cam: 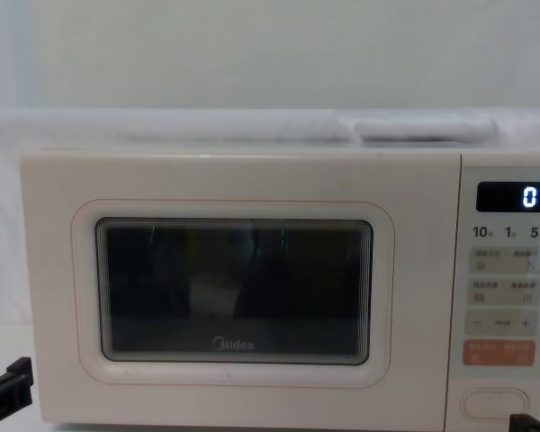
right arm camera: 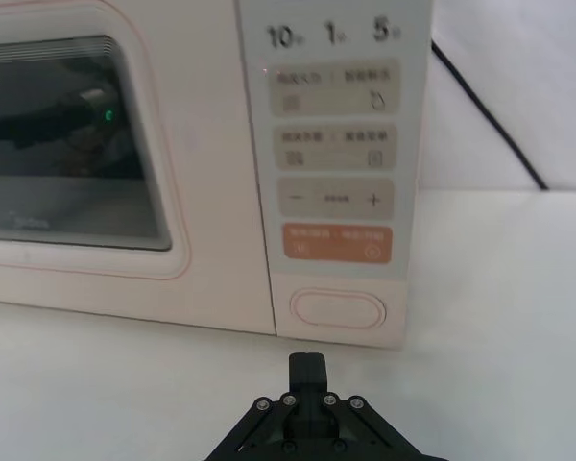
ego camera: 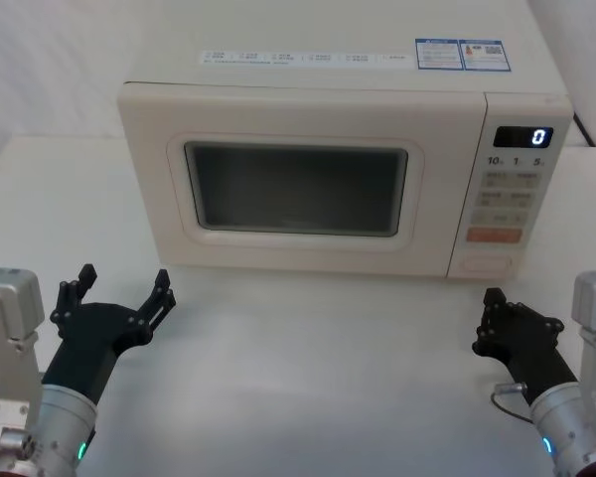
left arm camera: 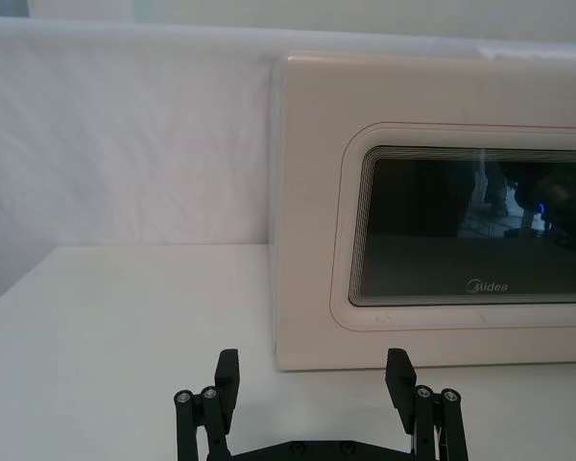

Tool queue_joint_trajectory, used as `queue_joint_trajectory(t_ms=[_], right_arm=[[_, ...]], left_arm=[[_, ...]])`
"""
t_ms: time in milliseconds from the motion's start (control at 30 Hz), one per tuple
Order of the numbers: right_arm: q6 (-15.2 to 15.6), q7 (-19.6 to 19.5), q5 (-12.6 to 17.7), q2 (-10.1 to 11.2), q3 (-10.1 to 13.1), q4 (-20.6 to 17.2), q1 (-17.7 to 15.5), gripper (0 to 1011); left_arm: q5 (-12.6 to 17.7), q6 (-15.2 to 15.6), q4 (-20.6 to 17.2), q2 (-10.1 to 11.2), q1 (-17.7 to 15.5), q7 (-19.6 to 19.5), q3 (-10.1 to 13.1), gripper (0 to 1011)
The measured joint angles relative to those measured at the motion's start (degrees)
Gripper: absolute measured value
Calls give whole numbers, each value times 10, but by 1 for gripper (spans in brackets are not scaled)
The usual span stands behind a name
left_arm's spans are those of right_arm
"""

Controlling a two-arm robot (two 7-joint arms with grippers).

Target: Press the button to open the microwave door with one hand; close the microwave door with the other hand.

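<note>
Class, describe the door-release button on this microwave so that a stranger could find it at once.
Start at the microwave and go to the narrow control panel at its right. The button sits lowest, under the orange key: a wide cream oval, unmarked.

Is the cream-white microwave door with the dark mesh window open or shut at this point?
Shut. The cream-white microwave door sits flush with the control panel in the head and chest views, with no gap along its edge.

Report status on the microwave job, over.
Left gripper open, low before the door's left end. Right gripper shut, just short of the button. Microwave door closed. Nothing in the way.
</note>
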Motion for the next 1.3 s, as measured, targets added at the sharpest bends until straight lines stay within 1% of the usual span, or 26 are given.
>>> queue_joint_trajectory(t_ms=[133, 233, 500, 733, 1033, 1300], right_arm=[[8, 10, 17, -17, 14, 22, 13, 0], [12, 15, 29, -26, 22, 36, 23, 0], [15, 21, 39, -37, 29, 58, 40, 0], [11, 21, 38, -42, 29, 75, 54, 0], [0, 19, 20, -46, 25, 96, 73, 0], [-8, 17, 10, -49, 25, 109, 85, 0]], left_arm=[[0, 0, 0, 0, 0, 0, 0, 1001], [0, 0, 0, 0, 0, 0, 0, 1001], [0, 0, 0, 0, 0, 0, 0, 1001], [0, 0, 0, 0, 0, 0, 0, 1001], [0, 0, 0, 0, 0, 0, 0, 1001], [0, 0, 0, 0, 0, 0, 0, 1001]])
